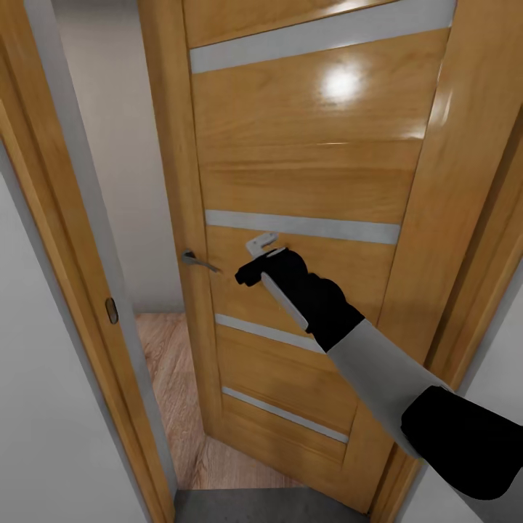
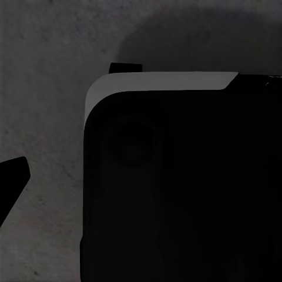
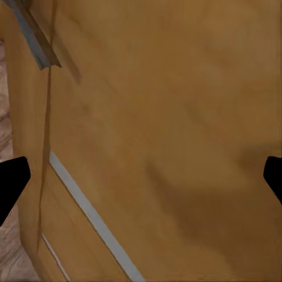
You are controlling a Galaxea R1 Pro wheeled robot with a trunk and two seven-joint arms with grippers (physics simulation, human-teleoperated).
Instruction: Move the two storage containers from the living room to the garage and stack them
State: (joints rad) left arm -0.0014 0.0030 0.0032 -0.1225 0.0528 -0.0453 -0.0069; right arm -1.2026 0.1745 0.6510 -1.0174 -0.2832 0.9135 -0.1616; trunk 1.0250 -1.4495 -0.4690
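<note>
You face a glossy varnished wooden door [image 1: 305, 167] with matt frosted glass strips [image 1: 301, 226], a metal handle [image 1: 197, 260], and rough speckled concrete floor [image 2: 41, 117].

The right arm [image 1: 378, 363] is built of alternating sections: a black casing nearest the camera, a pale grey tapered forearm, then a black wrist. The right hand [image 1: 256, 261] is black, with a light grey strip along its side and a pale bracket at the tip. In the left wrist view, a black rounded housing [image 2: 182, 188] edged by a grey band is seen, with black fingertips [image 2: 12, 182].
</note>
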